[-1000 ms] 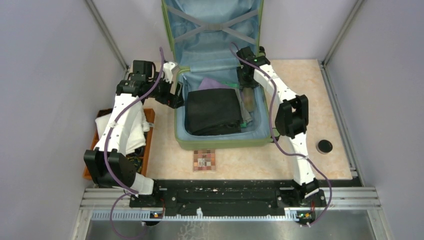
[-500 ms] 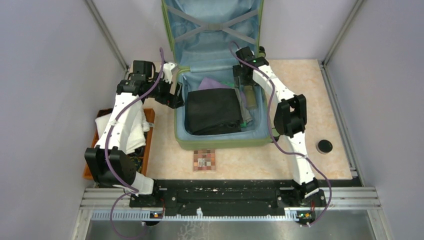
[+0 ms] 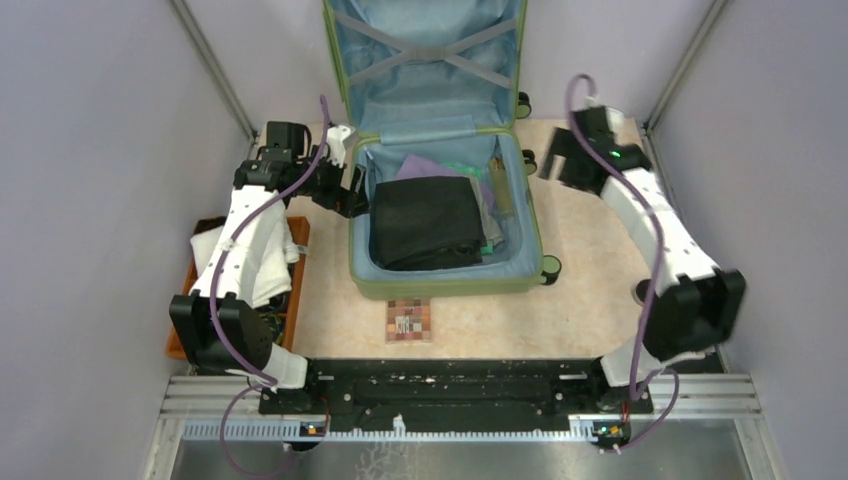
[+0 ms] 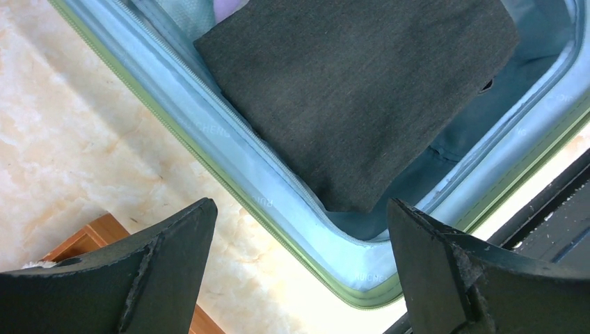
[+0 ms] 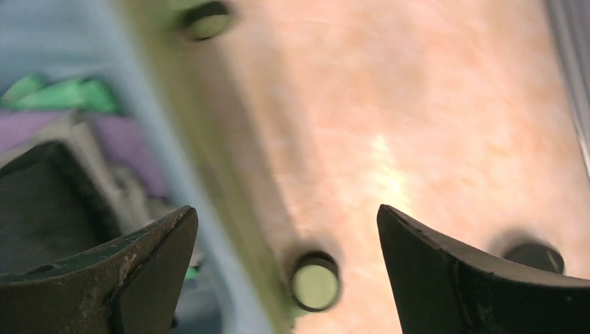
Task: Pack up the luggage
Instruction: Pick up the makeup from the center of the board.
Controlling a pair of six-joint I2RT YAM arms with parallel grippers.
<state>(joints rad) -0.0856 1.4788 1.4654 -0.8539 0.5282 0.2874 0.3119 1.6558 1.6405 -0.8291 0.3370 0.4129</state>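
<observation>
**Station status: luggage open, both grippers empty**

The work surface is a beige marbled table [image 3: 600,250] enclosed by plain grey walls. The luggage [image 3: 445,285] lies at the far centre of the table. Its base is flat on the surface and its lid [image 3: 430,90] stands upright against the back wall, with the blue lining and crossed straps exposed.

A folded black garment [image 3: 425,220] fills most of the base. A purple cloth [image 3: 425,165] lies behind it, towards the hinge.

The left gripper [image 4: 299,209] hangs just beside the left rim of the luggage. Its fingers are spread wide and nothing is between them.

The right gripper [image 5: 285,212] is over bare table just right of the luggage, near a wheel [image 5: 316,284]. Its fingers are also spread wide and hold nothing. This wrist view is blurred, so the green item inside the near rim cannot be identified.

An orange tray [image 3: 300,230] at the left edge holds white cloth [image 3: 205,245]. A small patterned square [image 3: 408,320] lies on the table just in front of the luggage.
</observation>
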